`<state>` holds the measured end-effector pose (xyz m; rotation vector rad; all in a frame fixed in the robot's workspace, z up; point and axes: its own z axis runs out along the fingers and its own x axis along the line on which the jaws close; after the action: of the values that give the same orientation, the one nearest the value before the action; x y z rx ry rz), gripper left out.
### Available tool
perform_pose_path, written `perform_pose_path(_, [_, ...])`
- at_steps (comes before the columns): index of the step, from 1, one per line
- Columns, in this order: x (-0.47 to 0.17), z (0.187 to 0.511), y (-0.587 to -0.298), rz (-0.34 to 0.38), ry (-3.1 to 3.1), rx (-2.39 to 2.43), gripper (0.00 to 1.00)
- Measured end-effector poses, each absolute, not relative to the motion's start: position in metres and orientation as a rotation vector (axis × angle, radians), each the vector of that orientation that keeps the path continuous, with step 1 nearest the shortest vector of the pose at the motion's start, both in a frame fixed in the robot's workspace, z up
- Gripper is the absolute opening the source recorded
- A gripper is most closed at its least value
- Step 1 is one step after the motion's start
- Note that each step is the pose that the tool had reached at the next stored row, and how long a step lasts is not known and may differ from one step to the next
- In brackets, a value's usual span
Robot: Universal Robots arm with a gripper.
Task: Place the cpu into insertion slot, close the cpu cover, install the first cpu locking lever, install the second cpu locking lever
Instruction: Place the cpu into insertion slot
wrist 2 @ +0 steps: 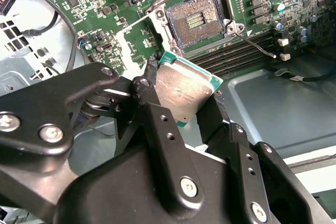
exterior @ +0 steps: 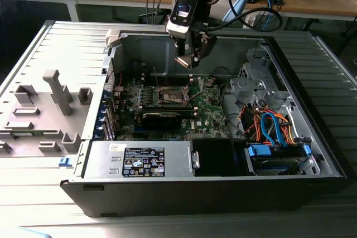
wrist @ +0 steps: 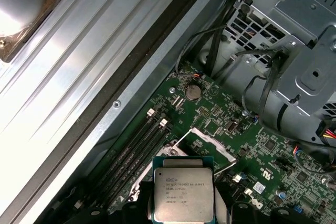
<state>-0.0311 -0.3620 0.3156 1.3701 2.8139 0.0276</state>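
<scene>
My gripper [exterior: 188, 59] hangs over the open computer case, shut on the cpu [wrist 2: 181, 90], a small square chip with a silver-grey top and green rim. The chip [wrist: 184, 190] sits between the two black fingers [wrist 2: 152, 98] and is tilted in the second wrist view. The gripper and cpu hang above and off to one side of the insertion slot [wrist 2: 197, 19], which lies bare with its brownish pin field showing, on the green board [exterior: 209, 107]. The cpu cover [wrist: 210, 142] appears swung up off the socket. Two thin wire levers [wrist 2: 257, 43] stand free beside the slot.
Long black memory slots [wrist 2: 239, 51] flank the socket. A metal drive cage [exterior: 251, 82] and a bundle of orange and blue cables [exterior: 270, 126] fill the exterior view's right. A power supply box [exterior: 139, 160] sits at the front. Grey fixtures [exterior: 56, 93] stand outside the case.
</scene>
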Motion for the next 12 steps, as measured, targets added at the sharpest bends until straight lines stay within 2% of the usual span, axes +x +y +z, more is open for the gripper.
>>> perform_pose_path(12, [-0.0311, 0.3153, -0.3620, 0.027, 2.807, 1.383, 0.55])
